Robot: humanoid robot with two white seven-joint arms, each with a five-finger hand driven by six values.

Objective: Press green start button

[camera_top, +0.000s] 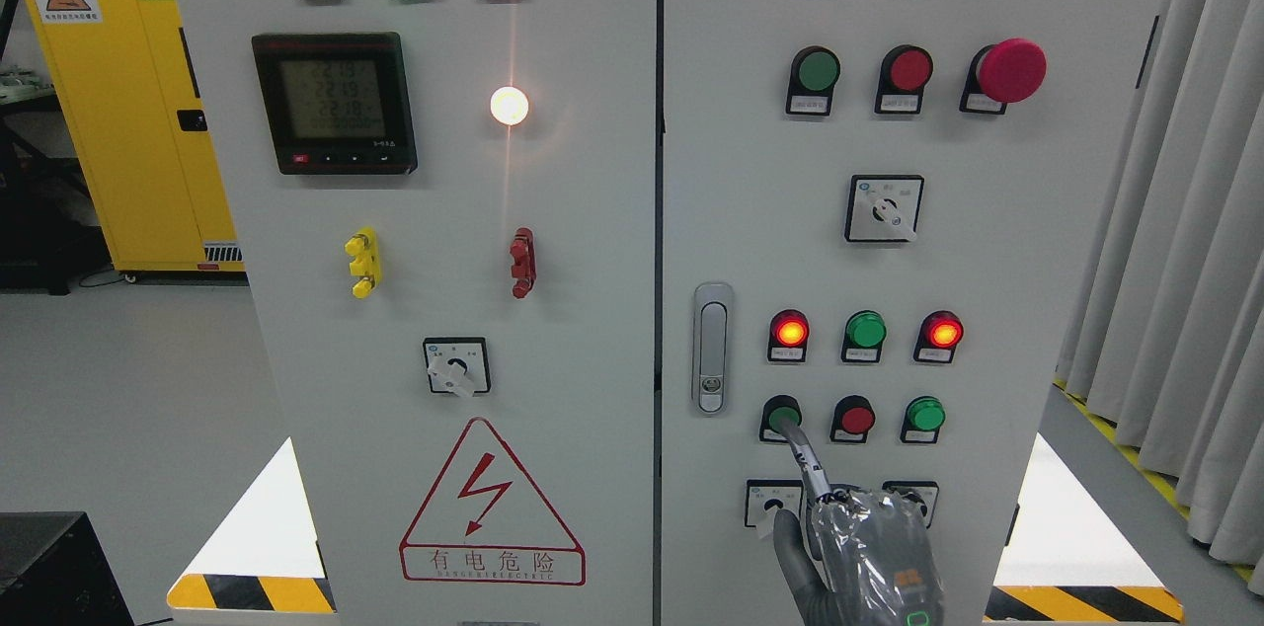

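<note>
green start button (780,412), round, dark, unlit, under right hand (869,547) fingertip (790,429)

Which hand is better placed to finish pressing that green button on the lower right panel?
The right hand: its extended finger already has its tip at the green button. The left hand isn't in view.

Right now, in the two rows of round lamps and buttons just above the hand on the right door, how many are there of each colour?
Red caps: 3
Green caps: 3
Total: 6
</note>
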